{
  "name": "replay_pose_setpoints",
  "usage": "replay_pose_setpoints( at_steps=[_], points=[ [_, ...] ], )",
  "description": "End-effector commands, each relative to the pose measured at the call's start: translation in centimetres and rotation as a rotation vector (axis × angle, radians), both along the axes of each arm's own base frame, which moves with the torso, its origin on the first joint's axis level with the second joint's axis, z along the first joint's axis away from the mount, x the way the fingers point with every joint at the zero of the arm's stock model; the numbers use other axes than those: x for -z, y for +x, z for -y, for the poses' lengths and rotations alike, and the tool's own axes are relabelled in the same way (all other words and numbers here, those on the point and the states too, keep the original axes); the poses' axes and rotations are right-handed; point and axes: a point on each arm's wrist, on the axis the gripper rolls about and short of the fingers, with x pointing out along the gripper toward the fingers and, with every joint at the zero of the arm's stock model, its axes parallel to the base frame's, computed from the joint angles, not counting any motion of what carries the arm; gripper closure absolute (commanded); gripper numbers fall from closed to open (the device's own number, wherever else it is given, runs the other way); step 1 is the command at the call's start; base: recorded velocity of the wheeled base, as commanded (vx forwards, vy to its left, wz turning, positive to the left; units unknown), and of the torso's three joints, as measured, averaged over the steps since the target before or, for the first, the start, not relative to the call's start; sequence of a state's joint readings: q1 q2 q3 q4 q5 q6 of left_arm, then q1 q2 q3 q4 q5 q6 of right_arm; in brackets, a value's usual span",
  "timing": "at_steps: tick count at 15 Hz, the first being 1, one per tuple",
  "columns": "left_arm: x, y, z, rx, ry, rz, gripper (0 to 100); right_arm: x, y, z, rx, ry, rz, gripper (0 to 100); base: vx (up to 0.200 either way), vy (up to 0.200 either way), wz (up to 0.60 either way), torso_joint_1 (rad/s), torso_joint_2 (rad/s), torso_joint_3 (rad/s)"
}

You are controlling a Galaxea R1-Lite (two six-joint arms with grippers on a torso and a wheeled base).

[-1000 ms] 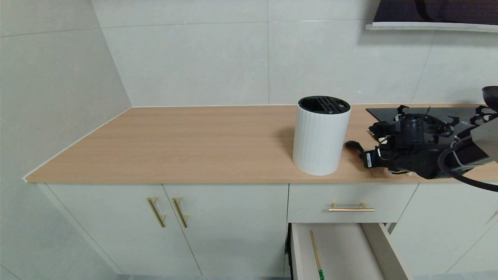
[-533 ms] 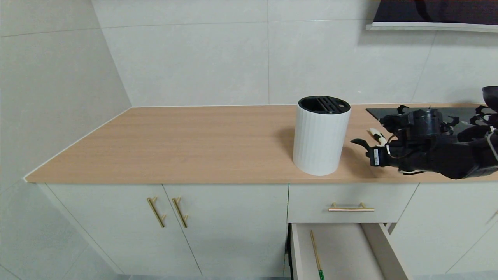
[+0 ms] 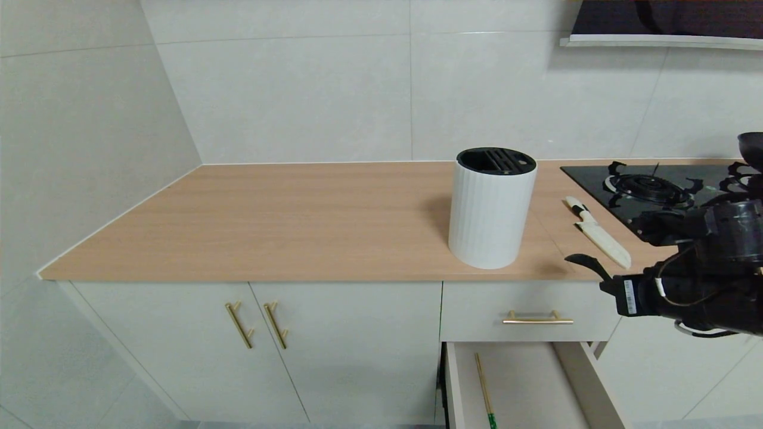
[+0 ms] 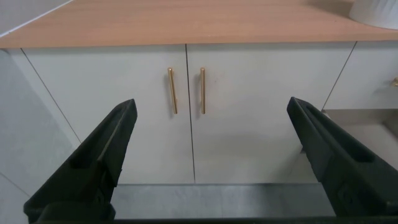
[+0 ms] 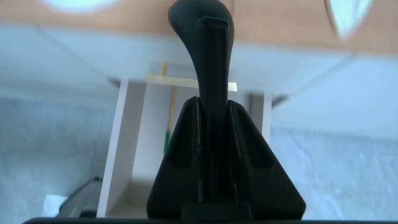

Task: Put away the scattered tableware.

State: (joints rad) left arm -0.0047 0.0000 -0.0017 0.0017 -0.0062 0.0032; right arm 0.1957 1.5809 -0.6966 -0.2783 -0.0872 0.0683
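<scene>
- The knife (image 3: 598,233) lay flat on the wooden countertop (image 3: 298,220), at 3 o'clock from the white knife holder (image 3: 492,208) and near it but not touching. Its handle pointed toward the back wall and its pale blade toward the counter's front edge.
- I judged that the step in hand was to carry the black utensil in my right claw to the open drawer and put it in.
- To pick up the knife after that, I would need to open my right claw (image 3: 581,260) first, then come down across the handle at the far end, never across the blade.
- Once it was lifted, the blade should tip downward and line up with 1 of the slots in the holder's black top. A crooked entry could nudge the holder.
- My right claw sat at 7 o'clock from the knife, out in front of the counter edge and slightly below it. Its 2 fingers were closed on a black, curved utensil.
- My right arm reached in level from 3 o'clock, above the open drawer (image 3: 572,381), where chopsticks (image 3: 483,388) lay.
- My left claw (image 4: 211,106) hung low, facing the cabinet doors (image 4: 186,112), fingers spread wide and empty.
</scene>
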Motion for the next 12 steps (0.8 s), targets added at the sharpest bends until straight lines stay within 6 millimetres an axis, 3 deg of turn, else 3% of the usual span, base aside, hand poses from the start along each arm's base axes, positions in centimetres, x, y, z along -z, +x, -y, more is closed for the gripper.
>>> replay_pose_setpoints(
  at_steps=[1,12],
  points=[
    [0.0,0.0,0.0,0.0,0.0,0.0,0,-0.3,-1.8,0.3,-0.001,0.005,0.015,100,0.0,0.0,0.0,0.0,0.0,0.0],
    [0.0,0.0,0.0,0.0,0.0,0.0,0,1.2,-2.2,-0.8,-0.056,-0.006,-0.044,100,0.0,0.0,0.0,0.0,0.0,0.0]
  ],
)
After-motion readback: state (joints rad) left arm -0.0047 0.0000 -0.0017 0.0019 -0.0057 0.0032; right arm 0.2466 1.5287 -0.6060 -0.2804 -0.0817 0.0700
